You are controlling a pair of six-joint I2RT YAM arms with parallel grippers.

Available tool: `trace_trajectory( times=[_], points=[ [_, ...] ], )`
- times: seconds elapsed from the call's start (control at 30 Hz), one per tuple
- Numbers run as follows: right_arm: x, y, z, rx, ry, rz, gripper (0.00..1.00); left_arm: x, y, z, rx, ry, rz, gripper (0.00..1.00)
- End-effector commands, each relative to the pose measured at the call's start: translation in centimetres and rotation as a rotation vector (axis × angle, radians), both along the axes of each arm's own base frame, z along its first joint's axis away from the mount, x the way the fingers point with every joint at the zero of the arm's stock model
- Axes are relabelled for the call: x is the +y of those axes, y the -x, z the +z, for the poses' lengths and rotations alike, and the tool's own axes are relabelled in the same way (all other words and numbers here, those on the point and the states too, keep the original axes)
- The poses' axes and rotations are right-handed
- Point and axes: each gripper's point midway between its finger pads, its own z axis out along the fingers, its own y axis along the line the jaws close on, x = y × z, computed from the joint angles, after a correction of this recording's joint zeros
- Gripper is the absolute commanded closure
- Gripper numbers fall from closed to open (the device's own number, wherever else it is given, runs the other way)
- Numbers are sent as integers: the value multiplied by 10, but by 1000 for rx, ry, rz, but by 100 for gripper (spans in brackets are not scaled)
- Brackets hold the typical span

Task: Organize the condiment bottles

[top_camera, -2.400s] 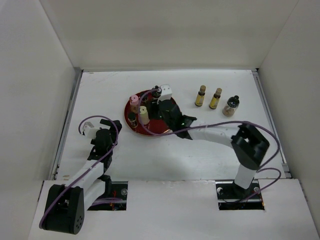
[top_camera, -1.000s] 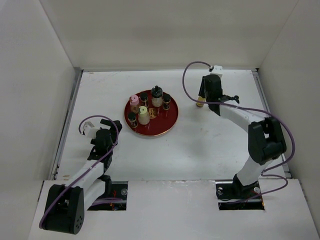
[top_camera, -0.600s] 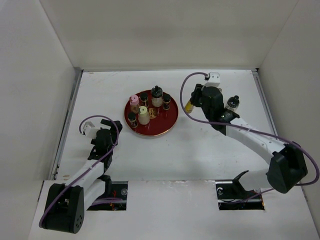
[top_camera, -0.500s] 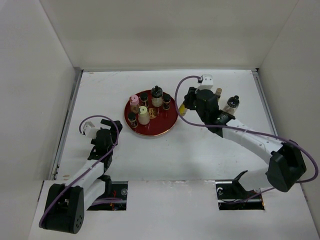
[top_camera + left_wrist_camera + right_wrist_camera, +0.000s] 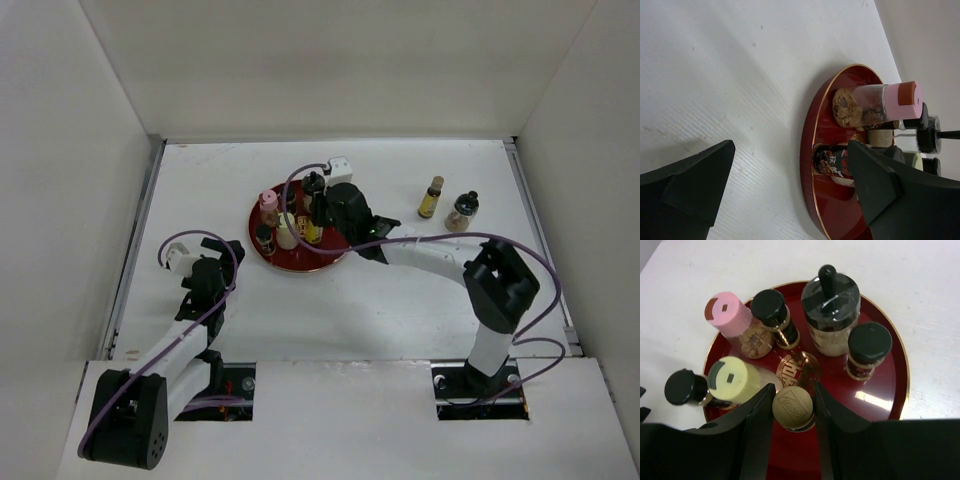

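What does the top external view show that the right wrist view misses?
Only top external: a slim amber bottle and a dark-capped jar on the table right of the red tray, plus the left gripper. Only right wrist: the held bottle's gold cap between the jaws. Both: tray, pink-capped bottle.

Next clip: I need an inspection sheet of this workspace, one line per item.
Surface: white table bearing a red round tray.
Job's things: six bottles stand in the tray, among them a pink-capped bottle and a cream-capped bottle; a slim amber bottle and a knob-lidded jar stand outside it.
Clutter: nothing seen.
Grippers: right gripper shut on a gold-capped amber bottle inside the tray's rim; left gripper open.
Cables: purple cables looped along both arms.
Surroundings: white walls on three sides.
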Motion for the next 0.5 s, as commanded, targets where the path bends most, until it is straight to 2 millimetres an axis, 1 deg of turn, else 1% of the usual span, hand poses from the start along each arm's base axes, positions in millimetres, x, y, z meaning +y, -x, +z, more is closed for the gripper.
trace_trajectory(
  times=[0.0,0.13,0.23,0.33,0.47],
  points=[
    [24,-24,74,-179,-140,1,67,-3,-9,23,-80,3,-6,0],
    [30,-41,72,-216,-91,-25,67,-4,-9,23,-79,6,-14,0],
    [32,-47,69,-234,-61,-37,66,-3,-9,21,-74,2,-6,0],
    [36,-51,60,-231,-38,-34,66,-4,-10,20,-67,5,-15,0],
    [37,-53,43,-209,-17,-34,61,-3,-10,21,-71,3,-9,0]
  ],
)
